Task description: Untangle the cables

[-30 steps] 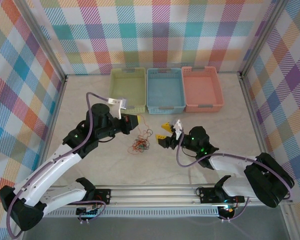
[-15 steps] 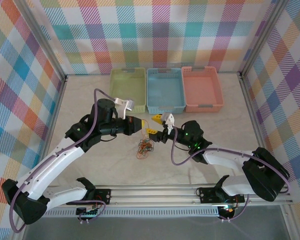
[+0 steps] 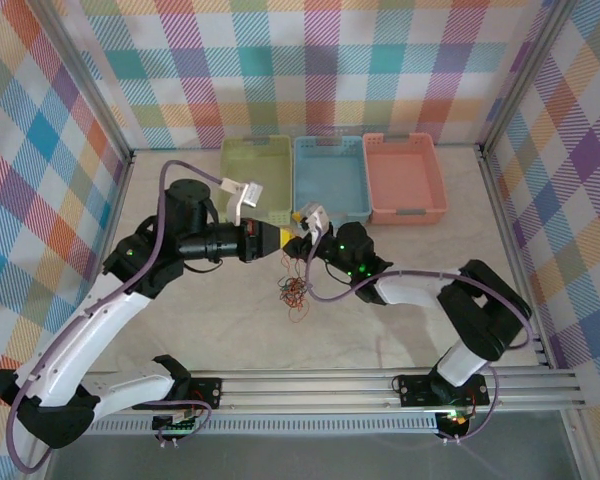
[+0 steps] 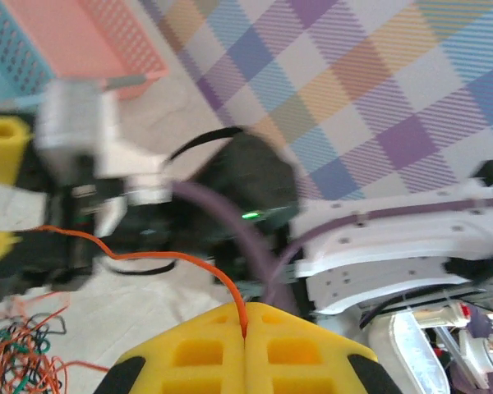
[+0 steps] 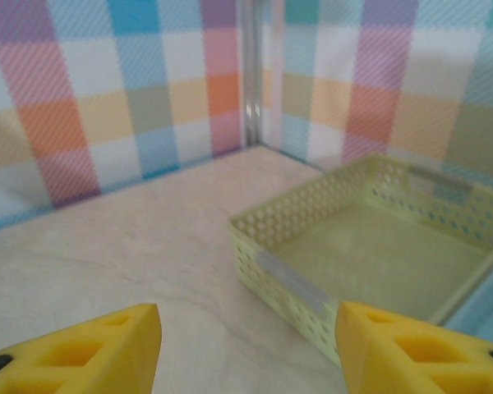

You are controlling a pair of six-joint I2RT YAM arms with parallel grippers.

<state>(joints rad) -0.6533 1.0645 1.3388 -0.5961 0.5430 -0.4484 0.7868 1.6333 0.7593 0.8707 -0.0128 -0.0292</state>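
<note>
The cables form a small orange, green and black tangle (image 3: 295, 292) on the table in front of both grippers, also at the lower left of the left wrist view (image 4: 16, 353). My left gripper (image 3: 282, 238) is shut on one orange cable (image 4: 156, 257), pinched at the seam of its yellow pads (image 4: 245, 320). The strand runs up from the tangle. My right gripper (image 3: 299, 235) faces the left one, close to its tip. It stands open (image 5: 246, 353) with nothing between its yellow fingers (image 5: 90, 345).
Three baskets stand in a row at the back: green (image 3: 224, 180), blue (image 3: 330, 140) and pink (image 3: 404, 137). The green basket's wall (image 5: 287, 246) lies just ahead of the right gripper. Plaid walls enclose the table.
The right arm has swung left and back until its gripper meets the left one. The left gripper has lifted the orange cable, and the tangle has shifted slightly right.
</note>
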